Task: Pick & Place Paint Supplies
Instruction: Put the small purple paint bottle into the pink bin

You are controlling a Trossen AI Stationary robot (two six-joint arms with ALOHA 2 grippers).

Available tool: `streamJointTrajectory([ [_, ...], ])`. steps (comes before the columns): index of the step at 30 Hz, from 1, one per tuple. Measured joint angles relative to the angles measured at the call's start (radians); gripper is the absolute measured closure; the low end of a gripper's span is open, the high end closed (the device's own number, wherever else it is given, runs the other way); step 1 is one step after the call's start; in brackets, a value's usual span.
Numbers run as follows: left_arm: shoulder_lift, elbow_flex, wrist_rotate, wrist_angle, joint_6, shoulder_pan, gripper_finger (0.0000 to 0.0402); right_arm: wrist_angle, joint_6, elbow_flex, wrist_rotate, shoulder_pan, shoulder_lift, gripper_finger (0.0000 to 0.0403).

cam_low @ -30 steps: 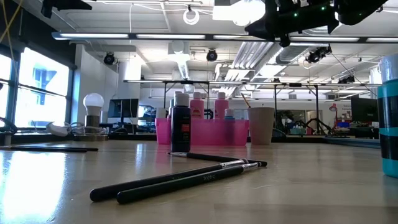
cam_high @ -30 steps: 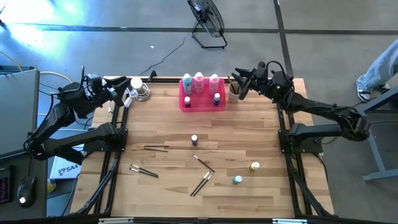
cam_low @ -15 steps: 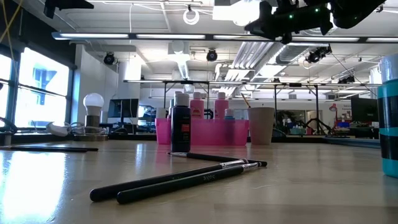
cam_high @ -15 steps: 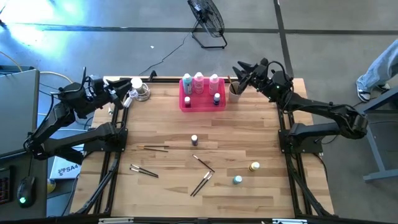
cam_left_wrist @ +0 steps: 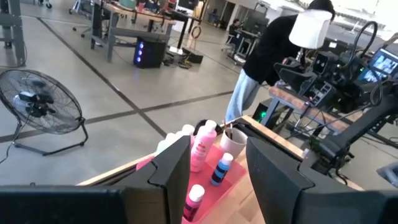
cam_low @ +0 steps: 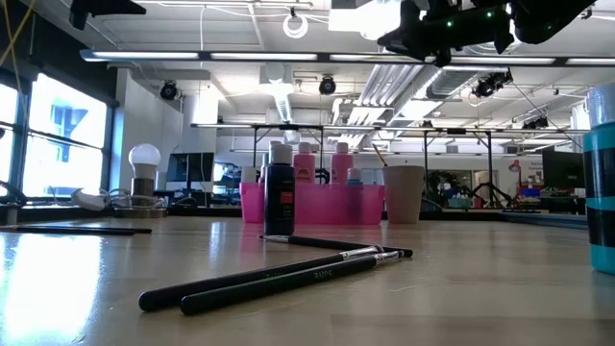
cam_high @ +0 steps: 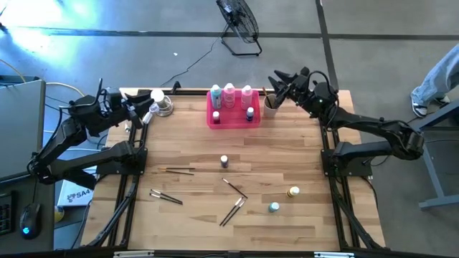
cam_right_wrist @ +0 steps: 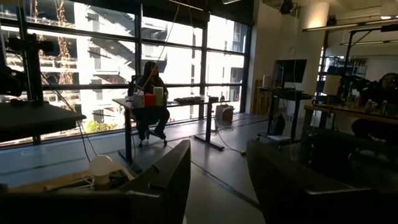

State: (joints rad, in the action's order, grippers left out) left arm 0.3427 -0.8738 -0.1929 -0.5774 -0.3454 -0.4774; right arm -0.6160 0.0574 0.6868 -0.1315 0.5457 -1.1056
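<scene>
Near the desk's [cam_high: 287, 143] front edge, paintbrushes [cam_high: 233, 211] and tiny bottles [cam_high: 274, 208] are lying loose, leaving broad bare wood around them. At the far edge, the pink tray [cam_high: 215, 118] is holding five white-capped bottles [cam_high: 229, 94], with the beige cup [cam_high: 270, 104] just beside. The right gripper [cam_high: 278, 82] is hovering above that cup, fingers parted, holding nothing. The left gripper [cam_high: 138, 109] is waiting at the far left corner, fingers parted and empty.

The wooden table [cam_high: 287, 154] carries a pink tray [cam_high: 231, 118] and cup [cam_high: 270, 104] at the far edge; small bottles [cam_high: 224, 162] and brushes [cam_high: 233, 211] lie nearer.
</scene>
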Motion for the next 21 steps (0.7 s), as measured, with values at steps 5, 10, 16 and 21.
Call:
streamJointTrajectory([
  [5, 0.0, 0.0, -0.013, 0.002, 0.003, 0.0, 0.0249, -0.059, -0.003, 0.0, -0.029, -0.019, 0.012, 0.0253],
  [10, 0.0, 0.0, -0.026, 0.001, 0.027, 0.0, 0.0249, -0.131, -0.022, 0.008, 0.11, -0.024, 0.012, 0.0253],
  [16, 0.0, 0.0, 0.077, -0.001, 0.026, 0.0, 0.0249, -0.07, -0.055, 0.085, 0.18, -0.088, -0.006, 0.0255],
  [21, 0.0, 0.0, 0.153, -0.001, 0.0, 0.0, 0.0249, 0.059, -0.053, 0.21, 0.16, -0.177, -0.071, 0.0255],
])
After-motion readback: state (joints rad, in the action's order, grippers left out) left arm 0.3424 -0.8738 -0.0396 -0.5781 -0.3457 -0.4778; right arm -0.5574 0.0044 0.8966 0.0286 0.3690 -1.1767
